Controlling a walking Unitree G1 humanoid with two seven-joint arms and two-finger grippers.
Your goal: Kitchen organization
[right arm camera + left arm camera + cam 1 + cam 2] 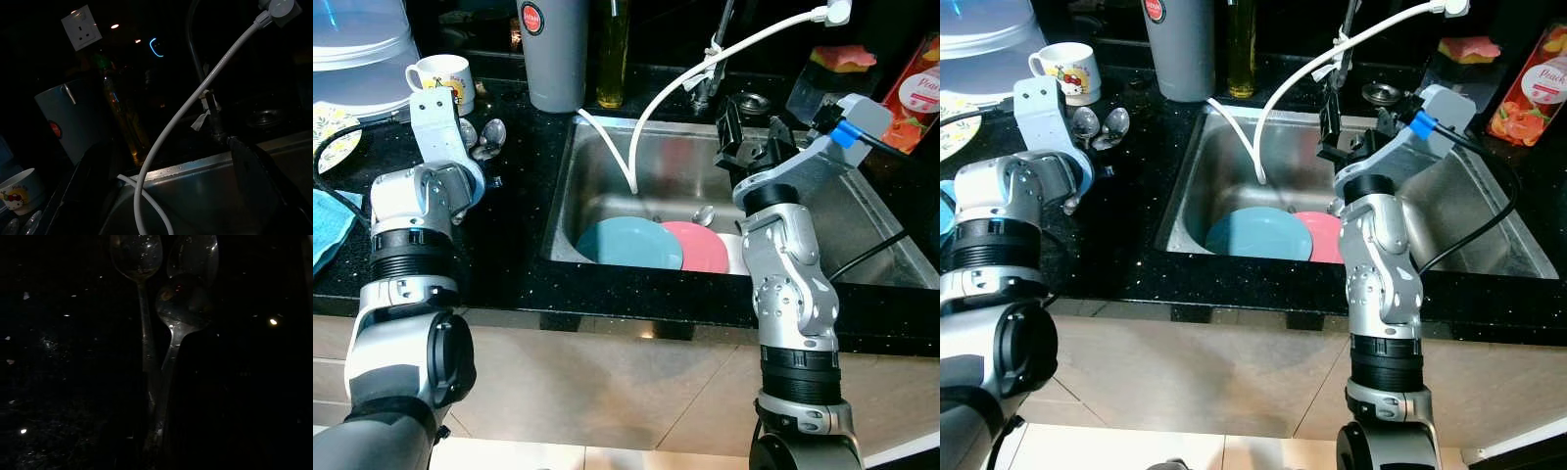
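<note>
Three metal spoons (487,137) lie side by side on the black counter (509,225), left of the sink. My left gripper (470,147) hovers just over their handles, and the dark left wrist view looks straight down on the spoons (171,308). In the steel sink (607,147) a blue plate (628,243) and a pink plate (703,250) lie flat, with another spoon (703,214) behind them. Above the sink's right half my right gripper (752,132) is raised and open, holding nothing. Its fingers (247,169) frame the faucet area.
A white hose (671,93) loops from the upper right down into the sink. A mug (442,80), a grey canister (553,54) and an oil bottle (613,49) stand behind. A juice carton (915,93) and a sponge (842,59) sit at the right.
</note>
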